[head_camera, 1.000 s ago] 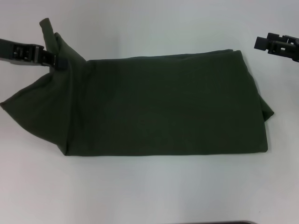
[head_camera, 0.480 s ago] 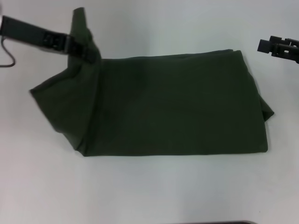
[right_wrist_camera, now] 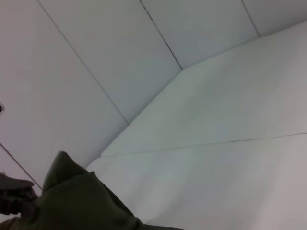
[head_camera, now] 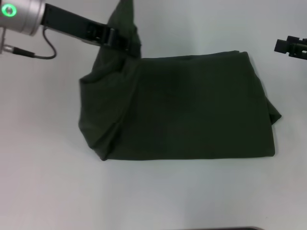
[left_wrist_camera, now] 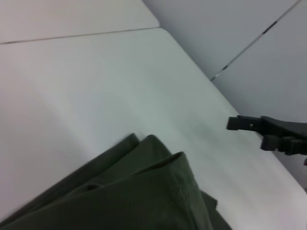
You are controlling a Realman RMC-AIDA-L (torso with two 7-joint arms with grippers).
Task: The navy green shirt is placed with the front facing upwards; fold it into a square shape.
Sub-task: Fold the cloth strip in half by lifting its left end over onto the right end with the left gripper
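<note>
1. Left gripper [head_camera: 125, 42] is clamped tight on the shirt's [head_camera: 192, 108] left end, holding it up off the table [head_camera: 153, 191] at about 11 o'clock.
2. Right gripper [head_camera: 290, 46] sits off at 2 o'clock, clear of the cloth; it's open, can't tell how wide.
3. Compared with half a second back, the raised end has travelled further right over the folded body.

looks like a lab/test cell: plain white table [head_camera: 153, 201] filling the frame, bare grey panelled walls [right_wrist_camera: 96, 57] with seams at top, no furnishings or household clutter visible.
</note>
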